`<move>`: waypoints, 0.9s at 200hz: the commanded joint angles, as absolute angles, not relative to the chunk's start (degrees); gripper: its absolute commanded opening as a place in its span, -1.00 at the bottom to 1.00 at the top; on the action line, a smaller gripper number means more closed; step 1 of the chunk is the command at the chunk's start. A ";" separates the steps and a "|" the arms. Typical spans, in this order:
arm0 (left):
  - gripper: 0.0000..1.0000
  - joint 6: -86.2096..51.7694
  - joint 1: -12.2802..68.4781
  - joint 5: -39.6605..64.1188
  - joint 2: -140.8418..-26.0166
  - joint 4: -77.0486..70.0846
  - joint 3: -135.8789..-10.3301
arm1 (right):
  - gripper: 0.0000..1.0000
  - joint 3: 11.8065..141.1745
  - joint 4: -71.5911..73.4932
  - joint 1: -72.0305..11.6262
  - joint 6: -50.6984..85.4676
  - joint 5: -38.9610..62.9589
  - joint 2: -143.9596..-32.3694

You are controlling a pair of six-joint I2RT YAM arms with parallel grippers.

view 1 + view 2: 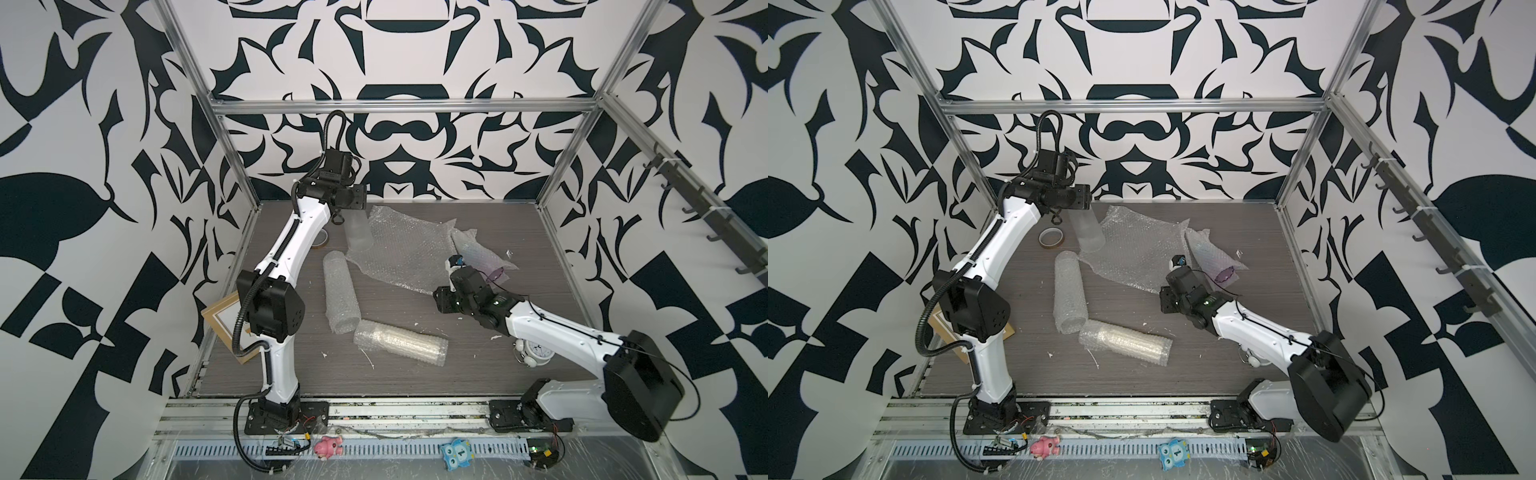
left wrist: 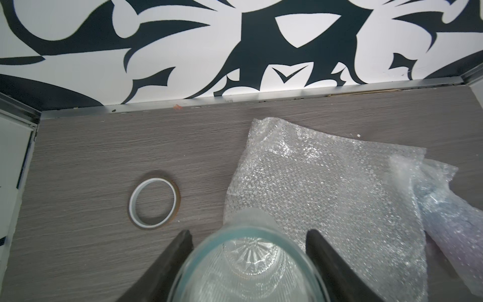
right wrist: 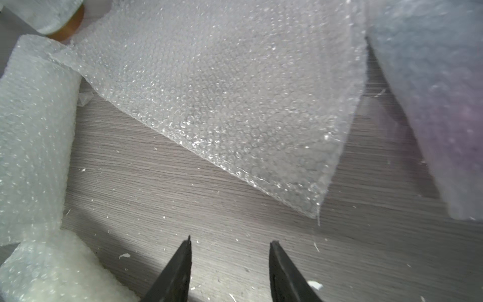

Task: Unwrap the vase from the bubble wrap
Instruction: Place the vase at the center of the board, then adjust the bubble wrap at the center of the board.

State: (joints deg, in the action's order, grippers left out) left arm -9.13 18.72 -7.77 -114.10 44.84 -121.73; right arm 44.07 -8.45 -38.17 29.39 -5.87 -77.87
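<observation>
Now the left gripper (image 2: pixel 248 235) clasps the bare glass vase (image 2: pixel 251 266) near its mouth, close to the back wall, the vase's base at the edge of the flat bubble wrap (image 1: pixel 399 249) mid-table. The right gripper (image 3: pixel 230 240) hangs with jaws parted and empty over the table (image 3: pixel 183 183), just short of the sheet's corner. A roll (image 1: pixel 340 295) and a second roll (image 1: pixel 401 343) lie nearer the front. A tape ring (image 2: pixel 154 202) sits beside the vase.

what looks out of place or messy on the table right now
Small white scraps are scattered over the table around the front bubble wrap roll, like torn bits. A picture frame sits askew at the table's left edge instead of lying square on it. Nothing looks broken.
</observation>
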 commanded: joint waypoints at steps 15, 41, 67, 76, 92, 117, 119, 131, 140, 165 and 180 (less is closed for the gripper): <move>0.26 -8.01 16.53 -7.04 -117.75 40.85 -129.38 | -0.01 53.24 -6.73 -39.87 25.62 -3.88 -87.58; 0.26 -7.46 15.18 -7.25 -121.45 39.94 -133.23 | -0.02 61.70 -9.45 -40.14 23.36 -4.21 -96.89; 0.25 -7.11 14.20 -7.44 -124.17 38.20 -135.19 | -0.04 69.92 -11.80 -40.14 21.16 -4.04 -104.78; 0.25 -7.01 13.94 -7.54 -124.91 37.71 -135.91 | -0.04 72.26 -12.58 -40.16 20.40 -3.88 -106.93; 0.23 -7.01 13.57 -7.51 -126.13 36.62 -136.71 | -0.04 75.79 -12.97 -40.08 19.59 -2.99 -109.95; 0.22 -6.60 13.16 -7.51 -127.33 34.77 -137.01 | -0.04 79.50 -13.82 -40.08 18.50 -2.37 -113.54; 0.22 -6.57 13.11 -7.52 -127.46 34.69 -137.00 | -0.04 79.64 -13.80 -40.08 18.42 -2.37 -113.81; 0.20 -6.65 12.84 -7.52 -128.07 34.27 -137.36 | -0.04 80.22 -13.55 -40.08 18.22 -2.15 -114.79; 0.20 -6.62 12.75 -7.47 -128.50 34.09 -137.67 | -0.04 80.41 -13.43 -40.08 18.19 -1.85 -115.28; 0.20 -6.39 12.57 -7.56 -128.75 32.99 -137.68 | -0.05 79.92 -12.78 -40.08 18.08 -1.22 -115.69; 0.20 -6.08 12.48 -7.40 -128.92 32.35 -137.68 | -0.05 79.47 -12.48 -40.08 17.98 -0.52 -115.92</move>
State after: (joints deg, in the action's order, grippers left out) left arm -6.68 12.86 -7.68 -129.21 38.44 -133.71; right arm 78.52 -12.62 -39.88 19.00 -1.85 -116.77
